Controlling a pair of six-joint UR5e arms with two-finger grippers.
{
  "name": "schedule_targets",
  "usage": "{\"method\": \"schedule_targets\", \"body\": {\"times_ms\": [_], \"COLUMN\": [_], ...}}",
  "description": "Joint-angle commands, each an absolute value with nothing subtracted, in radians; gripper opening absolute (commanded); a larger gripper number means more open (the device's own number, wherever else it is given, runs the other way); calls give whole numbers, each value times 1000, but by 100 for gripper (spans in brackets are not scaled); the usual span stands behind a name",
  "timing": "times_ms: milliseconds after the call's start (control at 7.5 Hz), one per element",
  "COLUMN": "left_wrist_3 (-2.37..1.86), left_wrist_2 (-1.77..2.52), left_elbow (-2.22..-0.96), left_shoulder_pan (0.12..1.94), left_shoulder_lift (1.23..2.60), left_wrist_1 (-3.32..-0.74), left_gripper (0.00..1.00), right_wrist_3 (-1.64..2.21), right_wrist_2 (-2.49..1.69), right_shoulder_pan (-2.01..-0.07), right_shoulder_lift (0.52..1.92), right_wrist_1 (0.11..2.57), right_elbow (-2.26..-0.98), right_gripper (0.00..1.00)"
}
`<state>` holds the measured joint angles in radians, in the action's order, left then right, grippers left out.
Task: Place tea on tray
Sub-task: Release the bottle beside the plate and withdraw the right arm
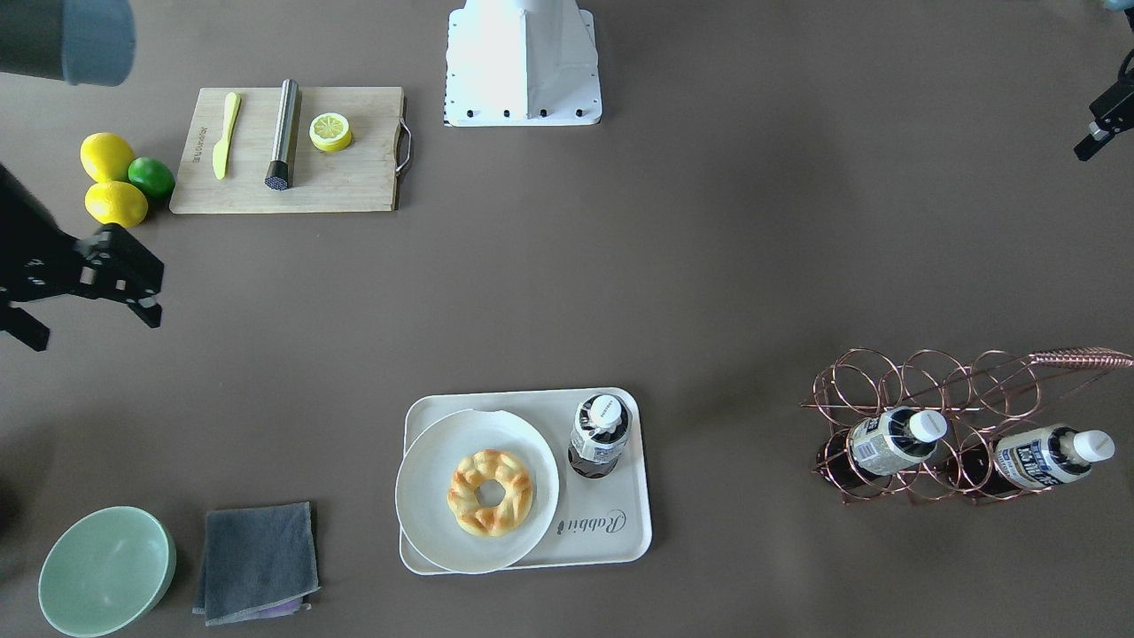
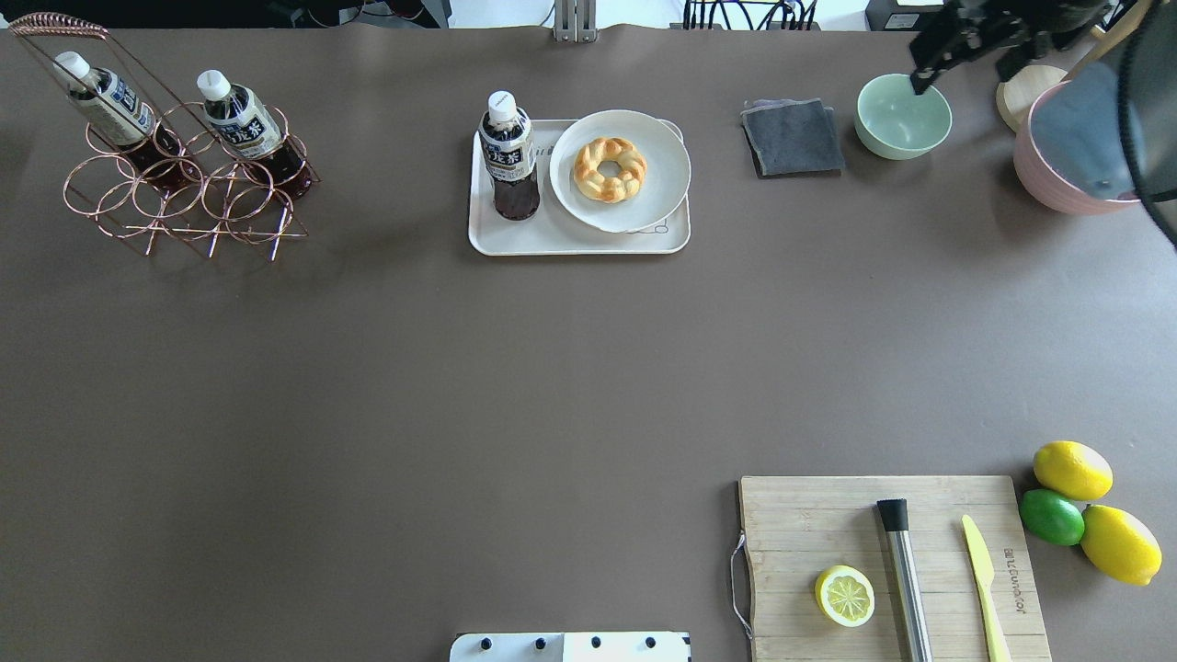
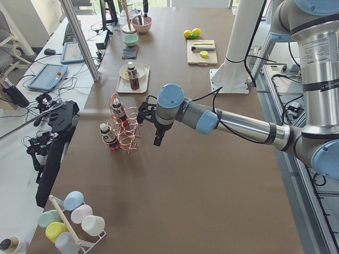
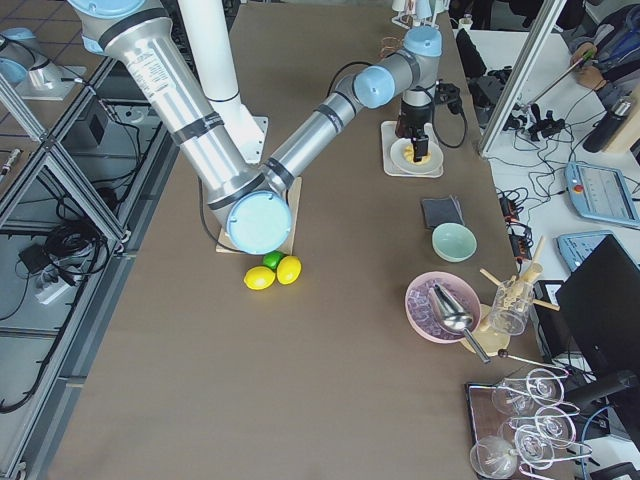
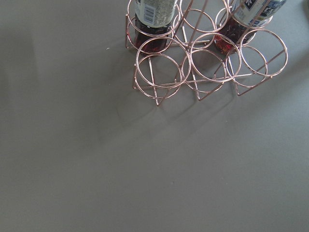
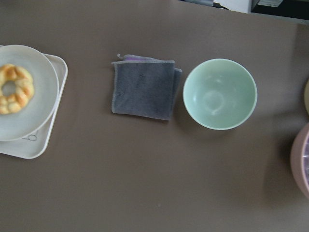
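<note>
One tea bottle [image 1: 600, 432] stands upright on the cream tray [image 1: 611, 532], next to a white plate with a doughnut [image 1: 489, 492]; it also shows in the overhead view [image 2: 508, 156] on the tray [image 2: 570, 241]. Two more tea bottles [image 1: 895, 440] [image 1: 1045, 455] lie in a copper wire rack [image 1: 930, 390]. My right gripper [image 1: 84, 321] hangs high off to the side, empty, jaws apart, also in the overhead view [image 2: 962, 75]. My left gripper [image 3: 153, 119] hovers beside the rack, only partly seen in the front view [image 1: 1099, 128]; I cannot tell its state.
A grey cloth [image 2: 793, 138] and a green bowl [image 2: 903, 116] lie right of the tray, with a pink bowl [image 2: 1071, 152] beyond. A cutting board [image 2: 887, 565] holds a lemon half, metal rod and yellow knife; lemons and a lime [image 2: 1053, 517] lie beside it.
</note>
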<state>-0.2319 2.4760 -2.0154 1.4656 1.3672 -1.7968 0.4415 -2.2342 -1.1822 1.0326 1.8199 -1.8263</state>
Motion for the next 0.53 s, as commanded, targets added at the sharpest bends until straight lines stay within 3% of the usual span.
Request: {"method": "schedule_targets", "body": {"times_ms": [0, 400], "left_wrist_3": [-226, -227], "left_wrist_2": [2477, 2474], "left_elbow": [-2014, -2008], "left_shoulder_pan": [1482, 1483], "left_shoulder_lift": [1367, 1367], "left_wrist_1": [-1784, -1776], "left_gripper": [96, 96], "right_wrist_3": [1, -306], "right_wrist_2": [-2318, -2303], "right_shoulder_pan": [-1420, -1554], "right_shoulder_lift": [1320, 1493], "right_wrist_1": [1827, 1816], "right_elbow": [-1867, -1838], "right_gripper": [100, 100]}}
